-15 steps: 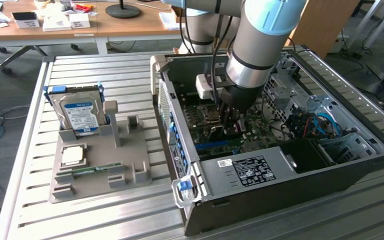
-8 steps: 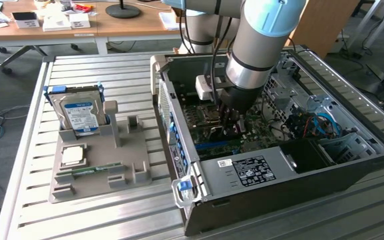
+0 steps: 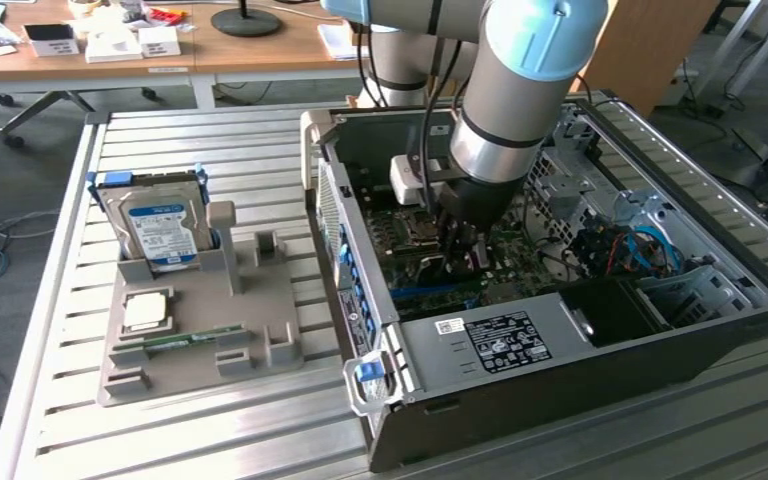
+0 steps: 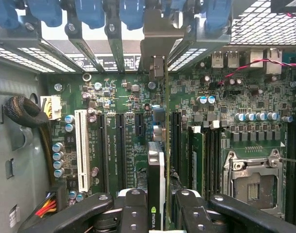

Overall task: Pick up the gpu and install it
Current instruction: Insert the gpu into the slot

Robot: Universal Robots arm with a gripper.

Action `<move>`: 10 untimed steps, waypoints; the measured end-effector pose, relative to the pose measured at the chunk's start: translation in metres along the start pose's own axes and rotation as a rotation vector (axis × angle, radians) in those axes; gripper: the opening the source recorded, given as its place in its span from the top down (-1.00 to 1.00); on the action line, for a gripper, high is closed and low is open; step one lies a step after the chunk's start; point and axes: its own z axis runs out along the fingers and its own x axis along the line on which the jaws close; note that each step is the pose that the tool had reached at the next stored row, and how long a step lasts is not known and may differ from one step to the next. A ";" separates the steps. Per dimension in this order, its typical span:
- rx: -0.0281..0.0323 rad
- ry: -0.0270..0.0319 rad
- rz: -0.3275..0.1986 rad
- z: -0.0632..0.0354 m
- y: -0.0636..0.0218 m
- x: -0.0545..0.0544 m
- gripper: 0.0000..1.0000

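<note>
One arm [image 3: 524,80] with one pincer [image 4: 160,206], one gpu [image 4: 156,189], one open computer case [image 3: 584,385] and one grey holder [image 3: 264,340] on one slatted counter [image 3: 91,440]. The holder carries three parts (one hard drive [image 3: 160,225], one processor chip [image 3: 147,311], one memory stick [image 3: 195,338]). The motherboard [image 4: 113,104] shows one white slot [image 4: 81,148] and one processor socket [image 4: 254,182].

Seemingly metal table [image 3: 224,440]: computer case [image 3: 598,385], tray [image 3: 184,382]

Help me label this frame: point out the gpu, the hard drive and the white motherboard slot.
gpu [image 4: 156,182], wrist view, on its cooler, seen edge-on.
hard drive [image 3: 160,230], exterior view, on its blue-white label.
white motherboard slot [image 4: 81,148], wrist view, midway along its plastic body.
</note>
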 end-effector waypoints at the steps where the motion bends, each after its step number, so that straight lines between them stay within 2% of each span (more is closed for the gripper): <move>1: 0.0000 0.0000 0.000 0.0000 0.0000 0.000 0.47; 10: 0.0002 -0.0005 0.000 0.0037 0.0003 0.000 0.47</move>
